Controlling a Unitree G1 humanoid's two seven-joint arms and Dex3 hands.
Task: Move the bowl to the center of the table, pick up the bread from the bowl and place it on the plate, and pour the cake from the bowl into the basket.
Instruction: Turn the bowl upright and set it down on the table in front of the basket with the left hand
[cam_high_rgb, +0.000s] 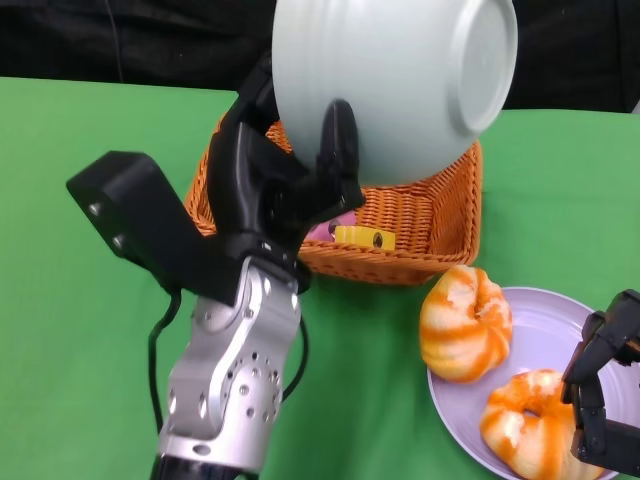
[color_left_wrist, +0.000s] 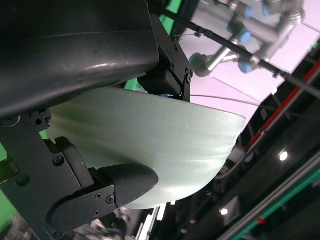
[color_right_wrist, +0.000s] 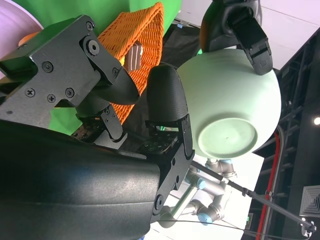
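Observation:
My left hand (cam_high_rgb: 285, 180) grips the pale green bowl (cam_high_rgb: 395, 85) by its rim and holds it tipped far over above the wicker basket (cam_high_rgb: 410, 225), its underside facing the camera. The bowl's base also shows in the right wrist view (color_right_wrist: 227, 137), and its side fills the left wrist view (color_left_wrist: 150, 145). Inside the basket lie a pink and yellow cake piece (cam_high_rgb: 355, 235) and a brown piece (color_right_wrist: 134, 56). Two orange-and-white breads (cam_high_rgb: 465, 322) (cam_high_rgb: 525, 420) sit on the lilac plate (cam_high_rgb: 545, 320) at lower right. My right hand (cam_high_rgb: 605, 395) hovers at the plate's right edge, holding nothing.
The green table (cam_high_rgb: 80, 300) stretches out to the left and between the basket and plate. A dark backdrop lies beyond the table's far edge. My left forearm (cam_high_rgb: 225, 390) rises from the lower middle.

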